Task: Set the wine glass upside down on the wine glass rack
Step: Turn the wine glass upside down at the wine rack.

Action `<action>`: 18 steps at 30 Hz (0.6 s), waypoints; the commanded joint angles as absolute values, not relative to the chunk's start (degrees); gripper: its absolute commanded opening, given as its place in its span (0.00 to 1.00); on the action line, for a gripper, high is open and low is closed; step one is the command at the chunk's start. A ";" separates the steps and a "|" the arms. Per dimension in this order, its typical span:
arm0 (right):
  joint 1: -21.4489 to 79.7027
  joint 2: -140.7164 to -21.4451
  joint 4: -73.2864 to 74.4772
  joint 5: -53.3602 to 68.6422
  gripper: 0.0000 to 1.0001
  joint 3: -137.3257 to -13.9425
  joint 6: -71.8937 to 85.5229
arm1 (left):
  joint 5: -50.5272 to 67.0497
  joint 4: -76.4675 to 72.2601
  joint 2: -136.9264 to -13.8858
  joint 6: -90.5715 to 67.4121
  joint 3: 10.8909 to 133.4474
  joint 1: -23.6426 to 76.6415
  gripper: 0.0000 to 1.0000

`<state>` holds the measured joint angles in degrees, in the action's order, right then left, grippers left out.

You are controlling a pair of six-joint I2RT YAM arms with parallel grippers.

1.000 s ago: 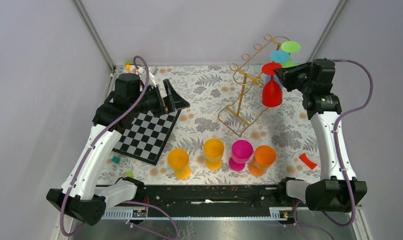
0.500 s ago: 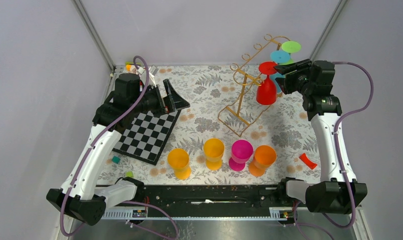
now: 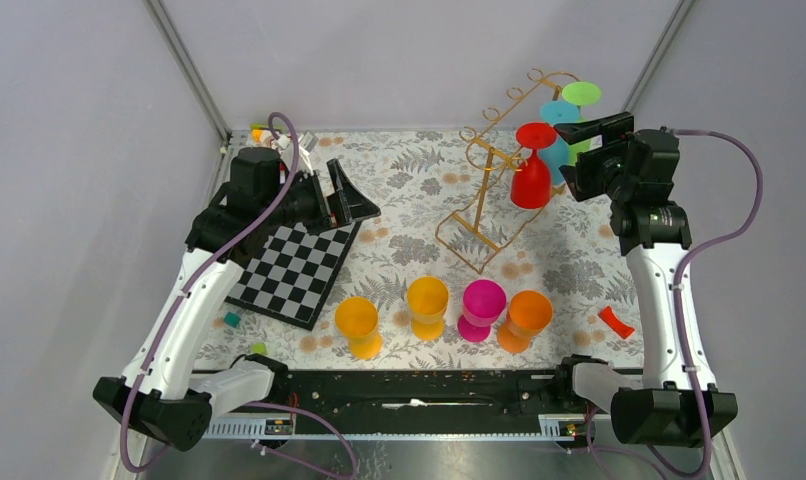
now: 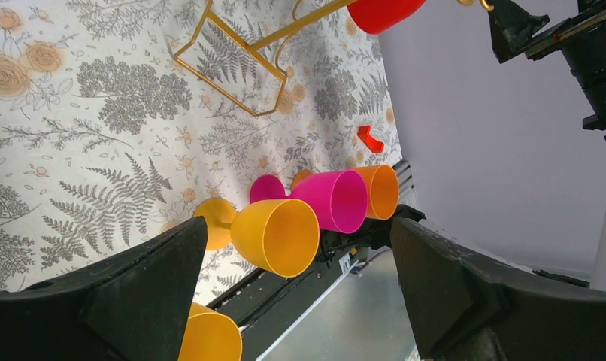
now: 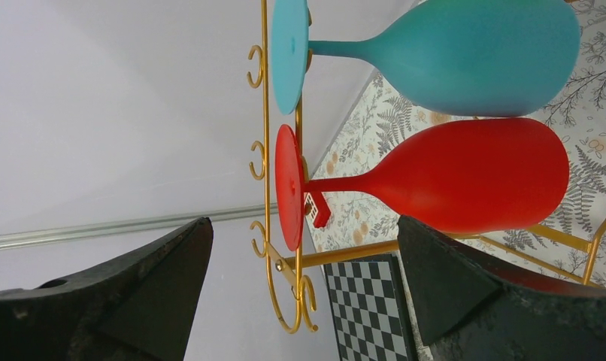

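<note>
A red wine glass (image 3: 531,180) hangs upside down on the gold wire wine glass rack (image 3: 482,200), its foot caught on the top rail. In the right wrist view the red wine glass (image 5: 465,177) lies just beyond the fingers, with the rack rail (image 5: 266,150) running along its foot. My right gripper (image 3: 582,150) stands open just right of the glass, apart from it. Over the chessboard's far corner my left gripper (image 3: 341,195) is open and holds nothing.
A teal glass (image 3: 557,150) and a green glass (image 3: 581,95) also hang on the rack. Several glasses stand near the front: orange-yellow (image 3: 358,325), yellow (image 3: 427,305), pink (image 3: 481,305), orange (image 3: 524,318). A chessboard (image 3: 294,270) lies left; a red block (image 3: 615,321) lies right.
My right gripper has opened and let go of the red wine glass, which now hangs on the rack. The gripper drew back to the right. The left arm stayed still.
</note>
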<state>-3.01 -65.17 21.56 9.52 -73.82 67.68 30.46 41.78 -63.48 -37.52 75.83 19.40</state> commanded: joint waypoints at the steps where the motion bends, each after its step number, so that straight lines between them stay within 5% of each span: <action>1: -2.97 -62.85 21.75 8.23 1.00 -73.61 64.58 | 35.06 38.83 -63.63 -37.70 75.14 19.16 0.99; 18: -2.99 -52.46 37.15 0.31 1.00 -70.38 40.28 | 41.75 36.75 -64.50 -43.34 65.62 22.12 0.99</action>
<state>-3.01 -56.16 32.80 3.99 -72.23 47.62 39.18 40.34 -64.62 -41.54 66.89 20.71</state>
